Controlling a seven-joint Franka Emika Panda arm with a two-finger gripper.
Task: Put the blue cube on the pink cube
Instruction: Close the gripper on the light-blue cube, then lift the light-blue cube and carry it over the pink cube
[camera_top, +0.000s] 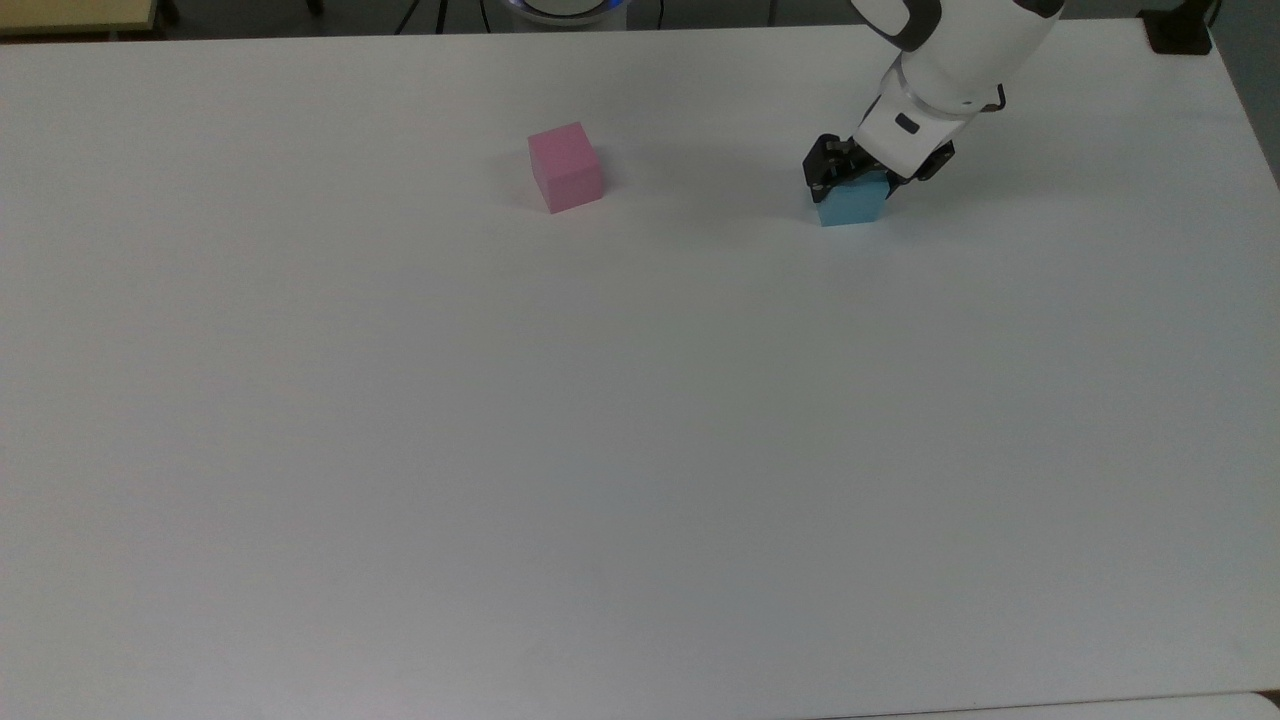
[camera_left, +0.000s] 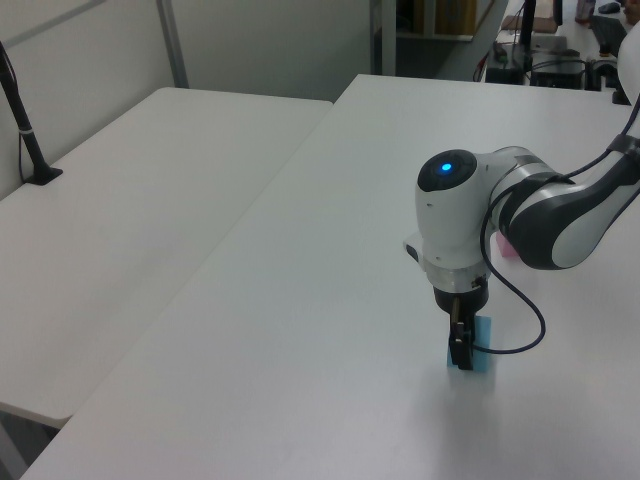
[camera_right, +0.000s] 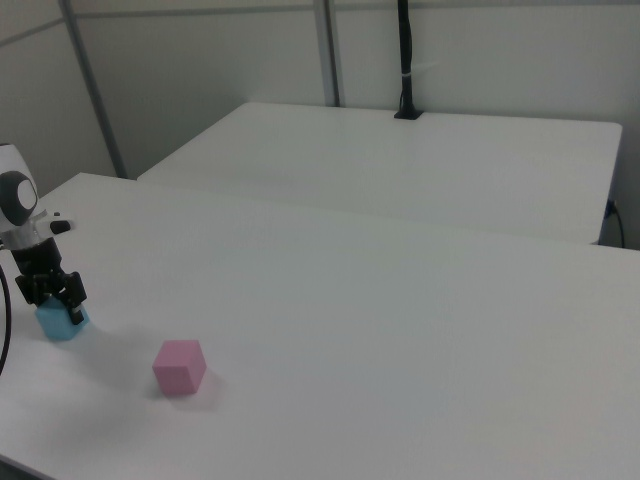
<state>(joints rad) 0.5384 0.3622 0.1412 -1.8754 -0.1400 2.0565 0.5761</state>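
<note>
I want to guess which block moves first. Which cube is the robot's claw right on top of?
The blue cube. The gripper is down around it, while the pink cube sits alone, off to the top view's left on the table.

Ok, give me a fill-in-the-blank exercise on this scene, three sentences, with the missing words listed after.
1. The gripper is down at the ______ cube, its jaws on either side of it.
2. In the top view, the pink cube sits to the ______ of the blue cube.
3. Both cubes rest on the white ______, apart from each other.

Missing words: blue; left; table
</note>
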